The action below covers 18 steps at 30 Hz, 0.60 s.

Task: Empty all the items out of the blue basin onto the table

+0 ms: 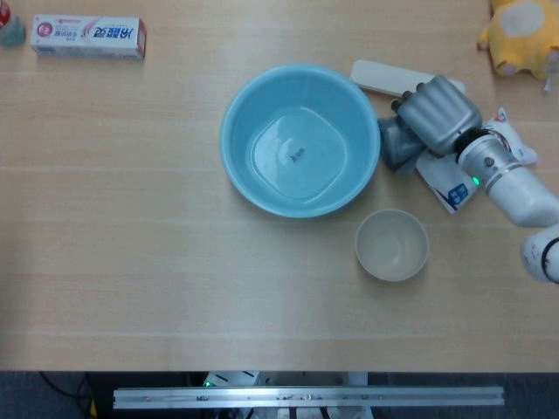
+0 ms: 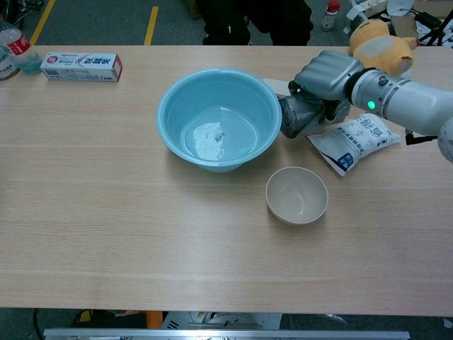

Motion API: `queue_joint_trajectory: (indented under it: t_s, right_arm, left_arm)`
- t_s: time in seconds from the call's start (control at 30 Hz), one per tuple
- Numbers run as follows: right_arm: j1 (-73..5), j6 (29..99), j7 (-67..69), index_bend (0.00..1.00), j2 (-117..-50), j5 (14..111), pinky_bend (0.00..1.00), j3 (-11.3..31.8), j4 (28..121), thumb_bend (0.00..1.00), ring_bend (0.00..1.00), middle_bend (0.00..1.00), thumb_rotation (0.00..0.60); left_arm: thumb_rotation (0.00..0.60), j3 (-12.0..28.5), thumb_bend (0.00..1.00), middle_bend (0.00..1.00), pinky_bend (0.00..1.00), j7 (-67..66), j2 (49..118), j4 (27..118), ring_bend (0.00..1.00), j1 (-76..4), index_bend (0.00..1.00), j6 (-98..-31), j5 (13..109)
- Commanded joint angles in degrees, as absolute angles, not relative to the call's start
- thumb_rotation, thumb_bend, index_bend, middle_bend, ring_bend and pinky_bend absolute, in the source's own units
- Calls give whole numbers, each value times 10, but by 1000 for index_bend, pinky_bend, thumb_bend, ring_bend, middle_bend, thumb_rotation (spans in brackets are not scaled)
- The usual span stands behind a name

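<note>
Blue basin [image 1: 300,140], right robot hand [image 1: 430,118] grasping a grey object [image 2: 297,115] beside it (pouch [image 2: 352,142] print unreadable), toothpaste box [image 1: 88,37] far left.

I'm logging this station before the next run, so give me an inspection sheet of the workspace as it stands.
Surface: light wooden table, no spills seen.
Job's things: blue basin upright and empty; cream bowl, white pouch and flat white item lie on the table beside it.
Clutter: toothpaste box and bottle at far left; yellow plush at far right.
Robot hands: right robot hand at the basin's right rim, fingers curled on a grey object; left robot hand not in view.
Cables: some below the table's near edge.
Surroundings: floor with yellow tape line beyond the table.
</note>
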<state>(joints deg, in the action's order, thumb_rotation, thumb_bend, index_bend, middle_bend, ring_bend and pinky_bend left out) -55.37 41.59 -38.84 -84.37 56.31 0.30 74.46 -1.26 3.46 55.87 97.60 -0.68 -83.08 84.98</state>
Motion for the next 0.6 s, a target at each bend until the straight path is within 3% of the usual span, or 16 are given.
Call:
queue_joint_trajectory:
  t_s: [0.03, 0.2, 0.3, 0.4, 0.6]
  right_arm:
    - [-559, 416, -395, 596, -853, 560, 798, 6, 744, 381, 593, 626, 600]
    - [-566, 421, -405, 589, -871, 557, 781, 10, 741, 380, 579, 617, 600]
    - [-570, 419, -422, 513, -874, 540, 741, 8, 740, 368, 534, 576, 600]
    - [-573, 418, -442, 371, -871, 518, 664, 4, 746, 338, 434, 472, 600]
    - [-582, 425, -487, 44, -856, 458, 421, -9, 775, 271, 198, 229, 600]
  left_arm:
    - [600, -13, 219, 282, 195, 36, 558, 976, 249, -6, 293, -832, 850]
    - [600, -14, 219, 282, 196, 38, 559, 974, 249, -5, 293, -832, 850]
    - [600, -13, 220, 282, 195, 40, 558, 973, 249, -5, 293, -834, 852]
    - [600, -13, 219, 282, 196, 41, 558, 972, 249, -5, 293, -835, 851]
    - [600, -14, 219, 282, 195, 43, 560, 970, 249, -6, 293, -834, 855]
